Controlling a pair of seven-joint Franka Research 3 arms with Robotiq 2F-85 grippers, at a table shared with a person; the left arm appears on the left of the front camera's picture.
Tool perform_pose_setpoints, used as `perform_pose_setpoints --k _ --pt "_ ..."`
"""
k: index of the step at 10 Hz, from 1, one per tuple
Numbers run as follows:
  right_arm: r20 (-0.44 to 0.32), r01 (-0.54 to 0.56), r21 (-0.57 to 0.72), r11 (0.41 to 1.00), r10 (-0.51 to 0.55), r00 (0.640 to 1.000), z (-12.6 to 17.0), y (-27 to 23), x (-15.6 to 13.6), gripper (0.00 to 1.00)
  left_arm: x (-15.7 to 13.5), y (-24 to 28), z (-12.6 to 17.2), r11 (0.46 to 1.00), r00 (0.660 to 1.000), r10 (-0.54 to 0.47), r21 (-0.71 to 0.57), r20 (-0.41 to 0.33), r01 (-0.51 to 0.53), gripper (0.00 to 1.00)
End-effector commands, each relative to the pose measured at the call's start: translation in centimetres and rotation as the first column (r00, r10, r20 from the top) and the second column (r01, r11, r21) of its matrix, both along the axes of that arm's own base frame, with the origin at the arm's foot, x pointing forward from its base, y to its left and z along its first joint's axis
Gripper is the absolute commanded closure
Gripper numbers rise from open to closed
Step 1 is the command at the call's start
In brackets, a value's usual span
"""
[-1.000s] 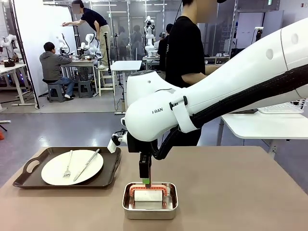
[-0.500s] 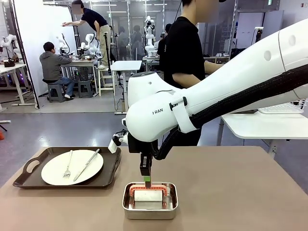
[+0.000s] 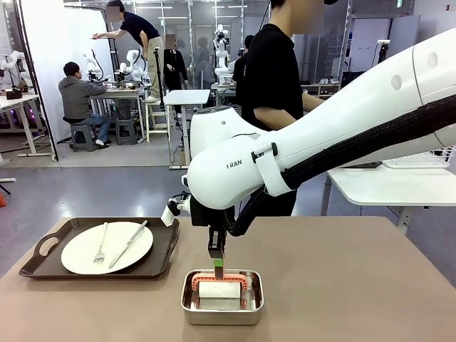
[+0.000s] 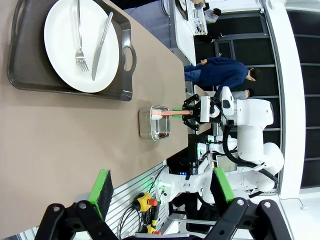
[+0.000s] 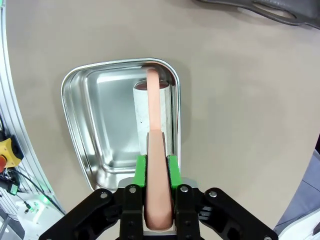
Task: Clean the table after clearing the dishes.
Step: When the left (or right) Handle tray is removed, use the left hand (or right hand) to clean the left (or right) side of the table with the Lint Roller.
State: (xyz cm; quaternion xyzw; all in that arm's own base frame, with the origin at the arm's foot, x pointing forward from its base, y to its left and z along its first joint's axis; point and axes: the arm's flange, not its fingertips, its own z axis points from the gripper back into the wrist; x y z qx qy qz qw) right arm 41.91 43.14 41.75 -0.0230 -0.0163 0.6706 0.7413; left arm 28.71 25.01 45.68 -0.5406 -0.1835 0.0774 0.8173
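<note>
Right pincer (image 5: 157, 170) now clamped on pink roller handle (image 5: 153, 110); left pincer (image 4: 161, 189) wide.

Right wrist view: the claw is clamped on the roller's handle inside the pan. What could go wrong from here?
1. The right claw pinches the pink handle partway along; the roller could pivot or slip when lifted.
2. The roller lies close to the pan wall; a slanted lift might drag the pan.
3. The tray is on the table; rolling leftward could bump it.
</note>
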Motion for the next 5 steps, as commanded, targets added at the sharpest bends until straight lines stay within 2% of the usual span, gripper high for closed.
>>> perform_pose_setpoints --k 1,3,5 --pt "0.002 0.031 0.024 0.999 -0.031 1.000 -0.2 -0.3 -0.3 0.98 -0.1 0.1 0.1 1.000 1.000 0.005 0.002 0.004 -0.005 0.00" --pt "-0.001 0.027 0.022 0.999 -0.027 1.000 -0.2 -0.4 -0.2 1.00 -0.1 0.1 0.1 1.000 1.000 0.005 0.002 0.004 -0.005 0.00" --pt "0.001 0.025 0.025 0.999 -0.025 1.000 1.1 -0.8 0.0 1.00 -0.1 0.1 0.1 1.000 1.000 0.005 0.002 0.004 -0.005 0.00"
